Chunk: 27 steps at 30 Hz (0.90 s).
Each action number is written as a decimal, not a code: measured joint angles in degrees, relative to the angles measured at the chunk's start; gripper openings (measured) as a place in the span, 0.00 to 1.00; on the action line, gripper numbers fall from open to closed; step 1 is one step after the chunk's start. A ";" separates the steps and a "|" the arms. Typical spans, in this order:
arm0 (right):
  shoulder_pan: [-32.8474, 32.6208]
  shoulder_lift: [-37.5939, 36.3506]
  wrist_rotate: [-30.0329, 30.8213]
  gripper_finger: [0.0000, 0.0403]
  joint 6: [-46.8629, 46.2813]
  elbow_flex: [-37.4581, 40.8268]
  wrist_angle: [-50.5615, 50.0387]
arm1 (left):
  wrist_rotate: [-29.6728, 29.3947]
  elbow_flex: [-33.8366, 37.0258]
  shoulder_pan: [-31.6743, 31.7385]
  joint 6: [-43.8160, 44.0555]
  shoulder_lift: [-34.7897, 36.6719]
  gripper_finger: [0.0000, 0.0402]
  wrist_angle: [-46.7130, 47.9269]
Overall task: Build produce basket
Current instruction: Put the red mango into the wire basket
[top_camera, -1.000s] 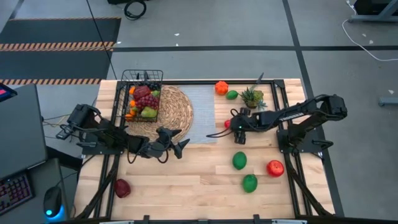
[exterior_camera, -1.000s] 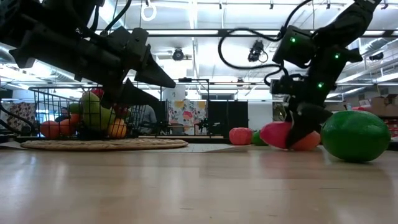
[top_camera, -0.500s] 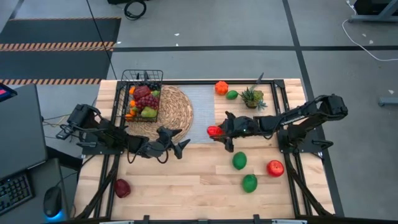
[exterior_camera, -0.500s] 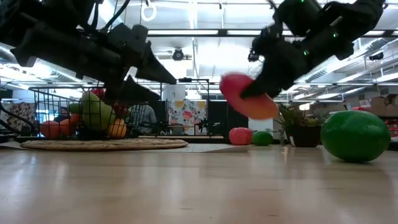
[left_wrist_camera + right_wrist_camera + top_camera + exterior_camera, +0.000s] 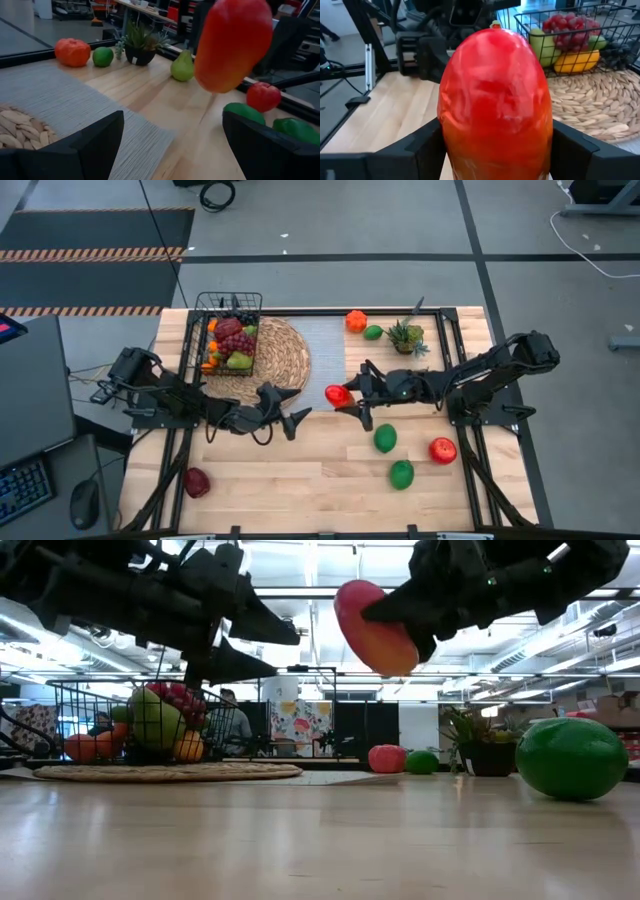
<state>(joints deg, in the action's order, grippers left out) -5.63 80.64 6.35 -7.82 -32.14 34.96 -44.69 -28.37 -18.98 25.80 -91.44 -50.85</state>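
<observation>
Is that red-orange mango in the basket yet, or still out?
Out. The right hand holds the mango in the air over the grey mat's edge, clear of the basket.

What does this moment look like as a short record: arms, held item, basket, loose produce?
right gripper: shut on the orange-red mango, lifted above the table
left gripper: open, empty, beside the woven mat
basket: on the mat, partly filled with grapes
loose produce: red apple, dark red fruit
</observation>
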 joint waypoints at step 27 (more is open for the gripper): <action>-2.23 14.38 -4.41 0.69 -2.59 -4.73 11.50 | 6.72 -2.18 0.09 -3.64 -0.01 0.98 1.19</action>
<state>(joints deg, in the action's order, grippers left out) -7.86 95.02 1.94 -10.41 -36.88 46.45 -37.97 -30.55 -18.89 22.16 -91.45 -49.65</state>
